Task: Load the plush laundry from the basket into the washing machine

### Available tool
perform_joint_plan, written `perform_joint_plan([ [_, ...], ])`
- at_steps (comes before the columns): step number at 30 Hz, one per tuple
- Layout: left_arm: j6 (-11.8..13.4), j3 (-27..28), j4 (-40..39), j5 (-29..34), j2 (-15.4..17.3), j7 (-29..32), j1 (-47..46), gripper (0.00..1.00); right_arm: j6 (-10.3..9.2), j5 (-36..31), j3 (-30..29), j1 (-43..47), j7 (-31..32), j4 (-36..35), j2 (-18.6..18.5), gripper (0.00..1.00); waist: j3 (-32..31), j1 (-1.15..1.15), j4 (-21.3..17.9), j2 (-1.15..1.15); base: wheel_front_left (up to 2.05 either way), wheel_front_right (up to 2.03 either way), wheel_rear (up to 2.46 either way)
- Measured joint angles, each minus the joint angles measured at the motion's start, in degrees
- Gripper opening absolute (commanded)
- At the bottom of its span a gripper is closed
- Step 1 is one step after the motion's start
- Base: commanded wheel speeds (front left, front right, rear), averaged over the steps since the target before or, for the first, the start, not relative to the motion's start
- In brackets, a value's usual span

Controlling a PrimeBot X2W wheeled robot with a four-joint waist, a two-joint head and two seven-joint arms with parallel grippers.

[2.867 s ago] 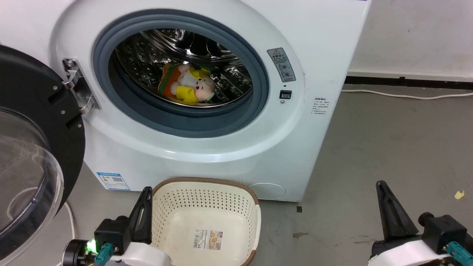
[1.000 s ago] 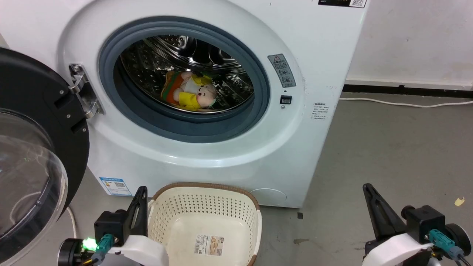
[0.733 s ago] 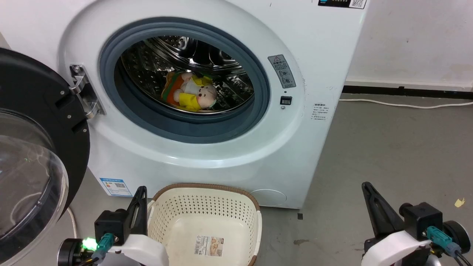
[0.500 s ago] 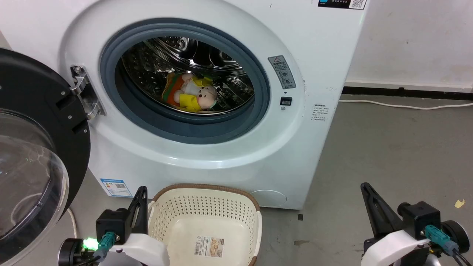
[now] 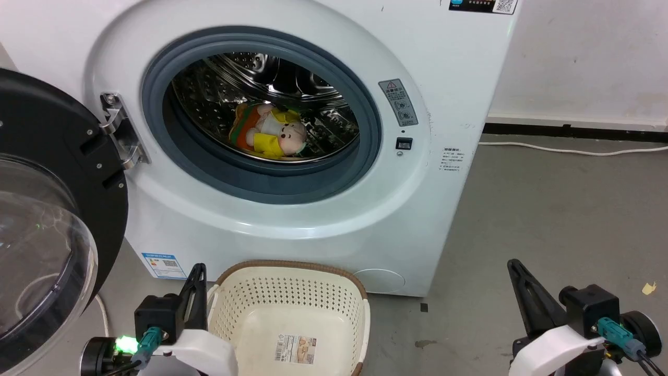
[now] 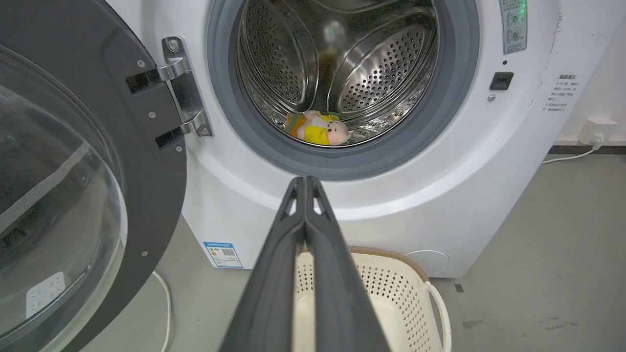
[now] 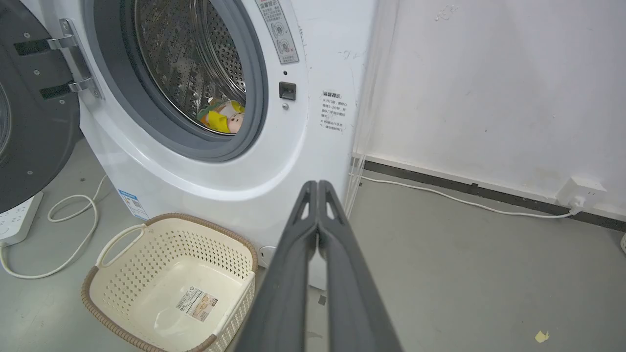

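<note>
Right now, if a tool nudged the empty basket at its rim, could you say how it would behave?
The basket looks like thin perforated plastic holding only a barcode sticker, so it is probably light and would likely slide on the smooth floor. Its low, wide shape makes tipping unlikely.

The head camera is tipping up a little, so the washing machine (image 5: 323, 219), plush laundry (image 5: 269, 134) and basket (image 5: 292, 264) are showing lower in its view. The right hand (image 5: 515, 267) is holding still, the left hand (image 5: 198, 270) too.
</note>
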Motion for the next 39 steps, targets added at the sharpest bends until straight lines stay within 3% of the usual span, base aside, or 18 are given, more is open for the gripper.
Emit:
perform_joint_plan([
  [39, 0.0, 0.1, 0.0, 0.0, 0.0, 0.0, -0.1, 0.00, 0.00, 0.0, 0.0, 0.0, 0.0, 0.0, 0.0, 0.00, 0.0, 0.00, 0.0, 0.00, 0.00, 0.00, 0.00],
])
